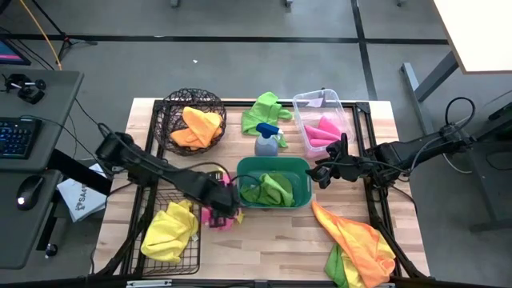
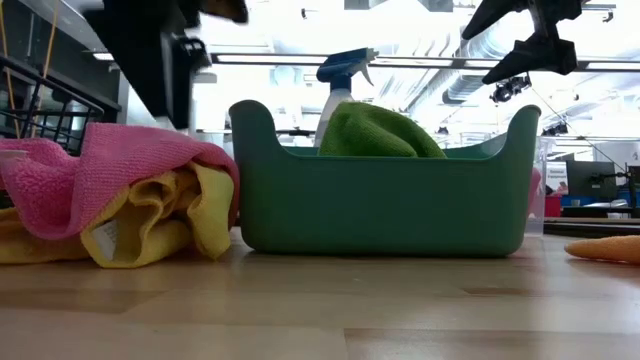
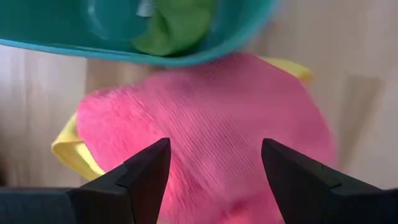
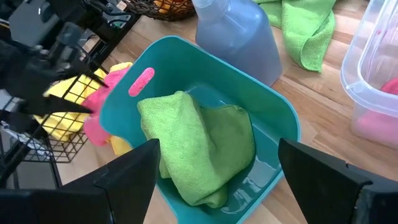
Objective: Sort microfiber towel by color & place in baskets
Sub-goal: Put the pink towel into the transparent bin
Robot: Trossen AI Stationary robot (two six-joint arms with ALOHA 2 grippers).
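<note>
A pink towel [image 3: 217, 124] lies on a yellow towel [image 2: 150, 235] on the table, just left of the teal tub [image 1: 272, 182]. My left gripper [image 3: 214, 168] is open right above the pink towel, both fingers over it. The tub holds green towels [image 4: 199, 146]. My right gripper [image 1: 320, 174] is open above the tub's right end, empty. The round wire basket [image 1: 194, 120] holds orange towels. The clear bin [image 1: 322, 120] holds pink ones. The rectangular wire basket [image 1: 170, 232] holds yellow ones.
A grey spray bottle with blue top [image 1: 266, 140] stands behind the tub. A loose green towel [image 1: 264, 112] lies at the far middle. An orange towel on a green one [image 1: 360, 244] lies at the near right. Bare wood shows at the near middle.
</note>
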